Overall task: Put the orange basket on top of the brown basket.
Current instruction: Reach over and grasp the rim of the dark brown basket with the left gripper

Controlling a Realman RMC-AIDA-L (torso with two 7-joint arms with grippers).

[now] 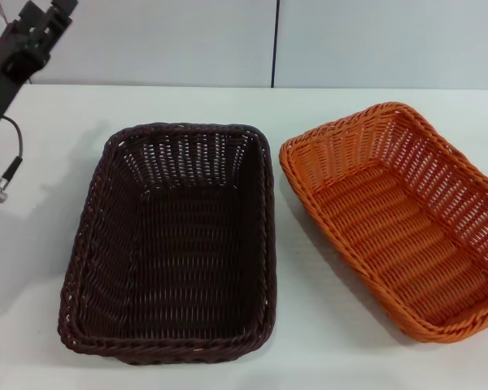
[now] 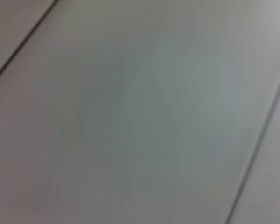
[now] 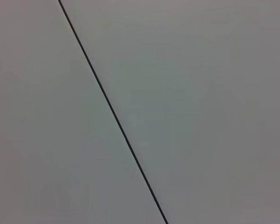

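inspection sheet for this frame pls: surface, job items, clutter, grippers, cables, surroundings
Surface: white table, baskets resting directly on it.
Job's things: brown basket left of centre, empty, upright. Orange basket on the robot's right, empty, upright, angled, beside the brown one and not touching it. Not yet stacked.
Clutter: nothing seen.
Grippers: left gripper raised at the far left corner, away from both baskets, holding nothing; finger state unclear. Right gripper not in view.
Cables: black cable with a metal connector hangs off the left arm, above the table.
Surroundings: pale wall panels with a dark vertical seam behind the table; both wrist views show only such panels.
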